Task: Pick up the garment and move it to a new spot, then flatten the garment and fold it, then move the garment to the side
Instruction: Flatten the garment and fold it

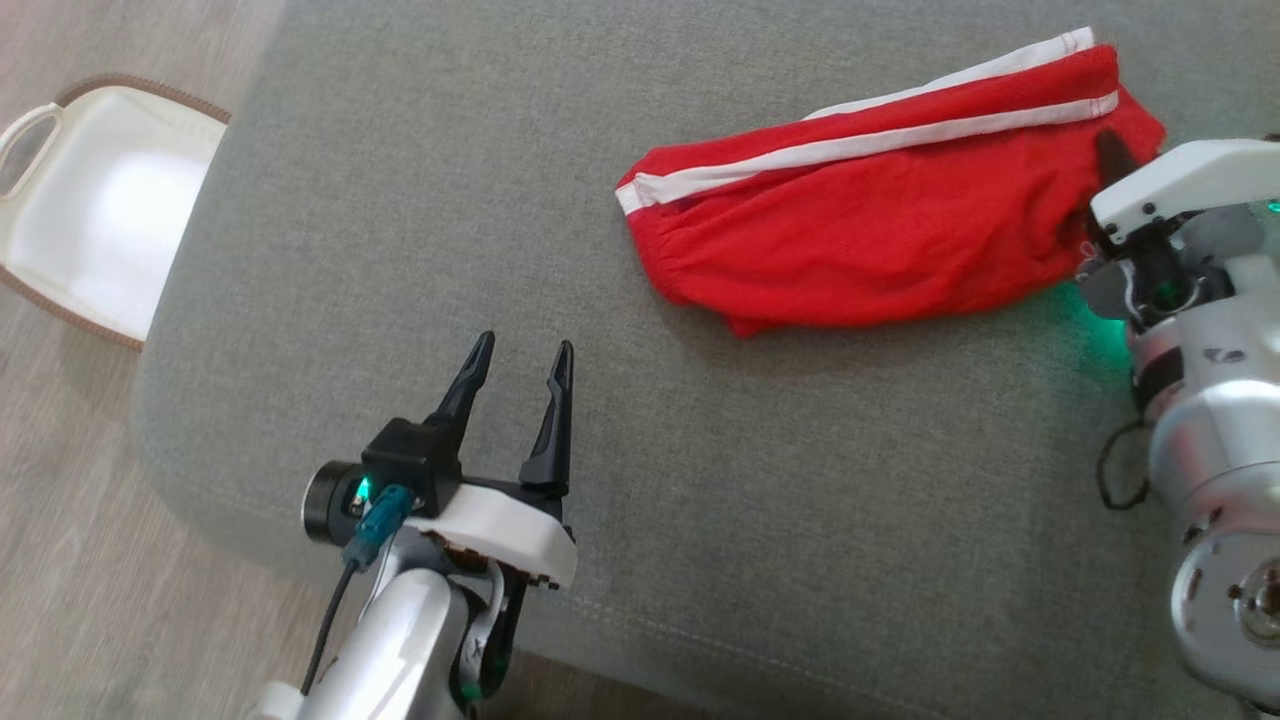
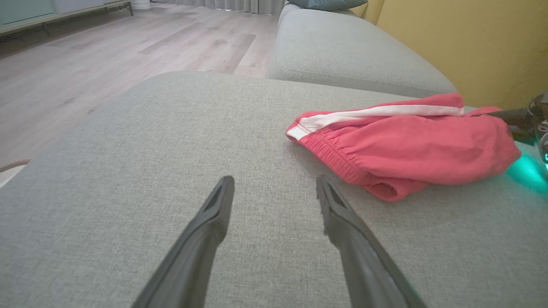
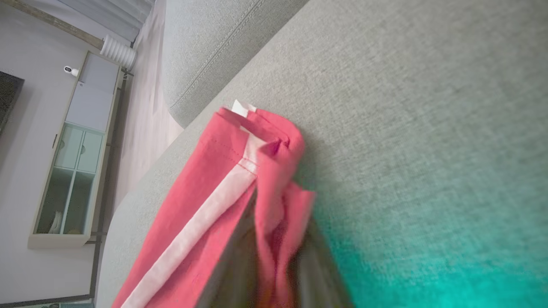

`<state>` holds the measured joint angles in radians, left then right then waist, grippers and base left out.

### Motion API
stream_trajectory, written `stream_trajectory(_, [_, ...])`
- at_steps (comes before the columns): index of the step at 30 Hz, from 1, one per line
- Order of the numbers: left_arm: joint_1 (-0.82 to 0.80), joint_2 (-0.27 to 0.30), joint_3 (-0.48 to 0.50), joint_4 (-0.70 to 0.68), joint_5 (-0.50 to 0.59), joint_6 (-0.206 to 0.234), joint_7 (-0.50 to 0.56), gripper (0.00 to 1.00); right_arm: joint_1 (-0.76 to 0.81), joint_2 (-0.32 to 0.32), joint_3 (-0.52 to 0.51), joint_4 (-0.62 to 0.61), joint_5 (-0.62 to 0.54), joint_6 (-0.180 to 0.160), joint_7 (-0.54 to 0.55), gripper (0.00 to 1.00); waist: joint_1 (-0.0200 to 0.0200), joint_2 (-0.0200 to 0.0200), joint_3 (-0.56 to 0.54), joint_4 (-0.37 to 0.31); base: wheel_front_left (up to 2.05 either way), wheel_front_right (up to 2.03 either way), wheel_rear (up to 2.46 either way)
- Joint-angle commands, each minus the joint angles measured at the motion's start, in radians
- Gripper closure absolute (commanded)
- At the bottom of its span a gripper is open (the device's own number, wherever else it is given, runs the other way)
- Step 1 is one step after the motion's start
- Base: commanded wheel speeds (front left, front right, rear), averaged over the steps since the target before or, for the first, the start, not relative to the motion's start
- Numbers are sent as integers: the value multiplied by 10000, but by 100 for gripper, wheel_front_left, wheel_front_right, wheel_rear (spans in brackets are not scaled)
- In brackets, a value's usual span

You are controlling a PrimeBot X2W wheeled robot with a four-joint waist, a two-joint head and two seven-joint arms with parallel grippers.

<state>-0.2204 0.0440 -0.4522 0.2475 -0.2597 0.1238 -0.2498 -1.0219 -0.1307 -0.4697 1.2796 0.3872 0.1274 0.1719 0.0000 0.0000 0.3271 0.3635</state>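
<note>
Red shorts (image 1: 880, 240) lie on grey sofa (image 1: 800, 520), upper right in head view. Their right end pinched by right tool (image 1: 1108, 170); right wrist view shows cloth bunched between blurred fingers (image 3: 319, 273). Spread left tool (image 1: 520, 365) over sofa, well apart from shorts. Left wrist view adds second cushion (image 2: 351, 55).

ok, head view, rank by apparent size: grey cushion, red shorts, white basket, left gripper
1. grey cushion
2. red shorts
3. white basket, cut off by the frame edge
4. left gripper, nearest the camera, so it looks inflated
</note>
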Motion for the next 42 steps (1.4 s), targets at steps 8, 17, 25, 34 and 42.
stream_trajectory(8, [-273, 62, 508, -138, 137, 0, -120, 0, 347, 676, -180, -366, 658, 33, -857, 100, 0, 0, -514, -489, 0, 0, 0])
stream_trajectory(17, [158, 62, 923, 23, 457, -166, -120, 0, 2240, 798, 407, -2027, 2234, 33, -1398, 100, 0, 0, -1432, -1341, 0, 0, 0])
stream_trajectory(25, [663, 62, 1278, 93, 699, -326, -120, 0, 4207, 802, 1932, -2904, 4199, 33, -1701, 100, 0, 0, -2140, -1880, 0, 0, 0])
stream_trajectory(34, [950, 62, 1272, 83, 844, -507, -120, 0, 4512, 803, 3345, -3686, 5538, 33, -2512, 100, 0, 0, -2369, -1763, 0, 0, 0])
stream_trajectory(42, [1108, 62, 1377, 123, 902, -535, -120, 0, 4452, 804, 5080, -4823, 6708, 33, -2889, 100, 0, 0, -2544, -1368, 0, 0, 0])
